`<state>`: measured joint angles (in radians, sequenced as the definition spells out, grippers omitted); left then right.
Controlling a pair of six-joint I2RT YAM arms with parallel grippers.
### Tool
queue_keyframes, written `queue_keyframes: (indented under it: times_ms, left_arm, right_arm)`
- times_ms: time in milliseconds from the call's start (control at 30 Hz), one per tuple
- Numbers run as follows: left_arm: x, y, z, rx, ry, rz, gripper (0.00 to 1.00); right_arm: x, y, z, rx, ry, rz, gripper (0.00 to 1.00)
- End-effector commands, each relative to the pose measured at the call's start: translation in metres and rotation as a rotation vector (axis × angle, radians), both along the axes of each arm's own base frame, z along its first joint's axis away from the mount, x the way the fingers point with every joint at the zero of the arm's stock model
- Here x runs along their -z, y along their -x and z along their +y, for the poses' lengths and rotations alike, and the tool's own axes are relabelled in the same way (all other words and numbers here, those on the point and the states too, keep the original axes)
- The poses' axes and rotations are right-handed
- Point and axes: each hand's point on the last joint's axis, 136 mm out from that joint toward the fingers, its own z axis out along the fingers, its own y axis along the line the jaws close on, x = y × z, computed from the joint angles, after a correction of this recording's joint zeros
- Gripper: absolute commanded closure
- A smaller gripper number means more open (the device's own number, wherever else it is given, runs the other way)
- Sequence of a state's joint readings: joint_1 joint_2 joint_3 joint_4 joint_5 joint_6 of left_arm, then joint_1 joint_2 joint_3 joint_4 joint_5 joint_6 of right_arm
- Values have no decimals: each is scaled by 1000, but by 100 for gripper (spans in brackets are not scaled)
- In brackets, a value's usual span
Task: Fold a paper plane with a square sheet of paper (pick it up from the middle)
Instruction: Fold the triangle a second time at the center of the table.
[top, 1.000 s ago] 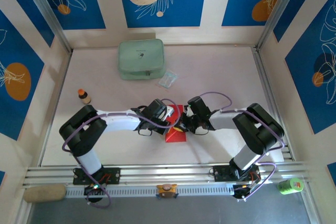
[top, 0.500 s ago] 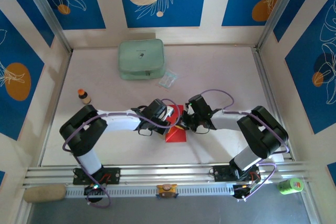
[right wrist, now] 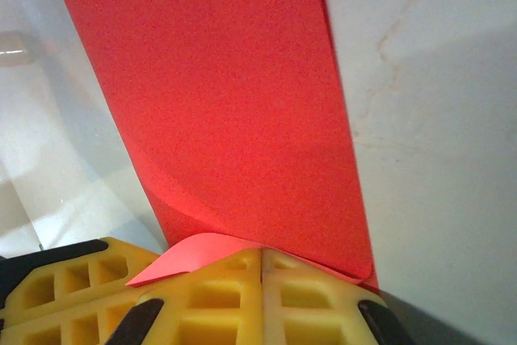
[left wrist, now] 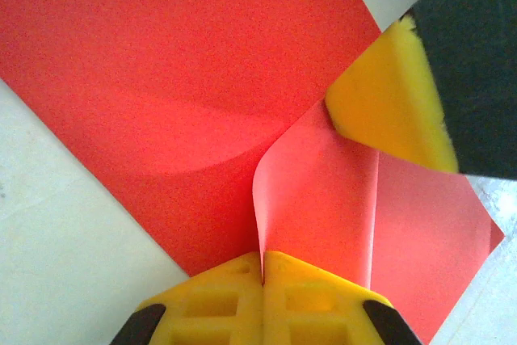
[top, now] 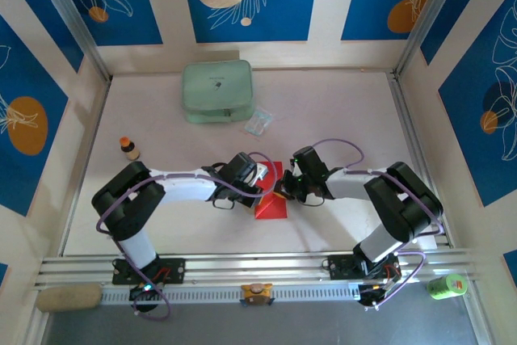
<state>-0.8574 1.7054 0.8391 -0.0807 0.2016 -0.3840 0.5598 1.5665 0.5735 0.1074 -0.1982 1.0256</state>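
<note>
The right arm (top: 401, 199) has swung slightly outward, while the thin bright red square sheet of paper (top: 271, 207) lies unmoved mid-table (top: 339, 119), with left gripper (left wrist: 262, 258) clamped on a lifted fold and the closed right gripper pressing along it.

Square sheet of paper (top: 272, 204): thin, bright red, lying at front centre of the bench (top: 339, 119). Partly folded, with one flap curled upward off the flat layer.

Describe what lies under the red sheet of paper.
The pale table shows around the square sheet of paper, which rests on it. Anything directly beneath is covered by the paper.
</note>
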Motion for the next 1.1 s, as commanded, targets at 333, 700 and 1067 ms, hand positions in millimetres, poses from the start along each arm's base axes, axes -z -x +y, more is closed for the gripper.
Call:
queue_keyframes:
  times_ms: [333, 700, 1067]
  left_arm:
    - [16, 6, 9, 0, -46, 50, 100]
    - [15, 6, 10, -1, -47, 48, 100]
    - [15, 7, 10, -4, -47, 50, 100]
  right_arm:
    - [26, 14, -28, 55, 32, 55, 100]
    - [-24, -4, -19, 24, -77, -72, 98]
    - [2, 5, -4, -23, -23, -4, 100]
